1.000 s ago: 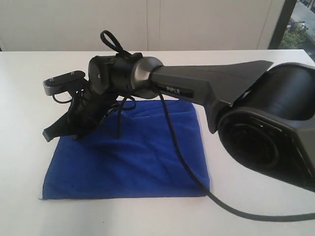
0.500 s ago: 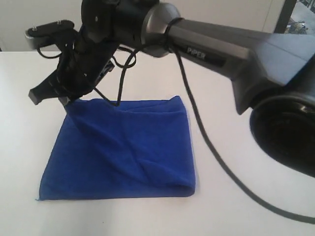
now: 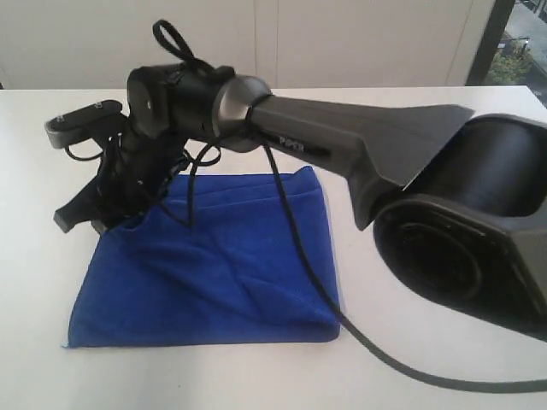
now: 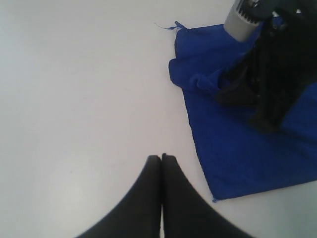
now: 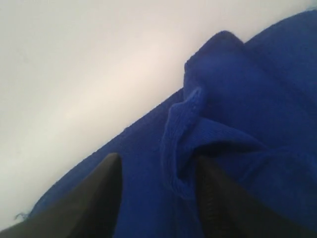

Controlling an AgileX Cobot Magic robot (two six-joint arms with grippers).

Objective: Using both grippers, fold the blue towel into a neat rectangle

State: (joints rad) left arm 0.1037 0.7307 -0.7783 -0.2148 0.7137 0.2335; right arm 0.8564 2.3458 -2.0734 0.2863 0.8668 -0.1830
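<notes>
The blue towel (image 3: 231, 273) lies folded on the white table, its far left corner bunched into a small ridge (image 5: 185, 144). My right arm reaches across over it, and my right gripper (image 3: 102, 222) is well above that corner. Its two black fingers (image 5: 106, 186) stand apart above the ridge, open and not pinching it. In the left wrist view my left gripper (image 4: 161, 157) is shut and holds nothing. It hovers over bare table beside the towel's (image 4: 233, 148) edge, with the right gripper (image 4: 270, 89) above the cloth beyond it. The left arm is out of the exterior view.
The right arm's black cable (image 3: 299, 256) hangs across the towel and trails over the table (image 3: 444, 376) at the front right. The arm's large black base (image 3: 461, 248) fills the right side. A pale wall (image 3: 342, 43) runs behind the table's far edge.
The right gripper, which held the towel's far left corner lifted half a second ago, has come down and its jaws have opened. The corner now rests bunched on the towel.
</notes>
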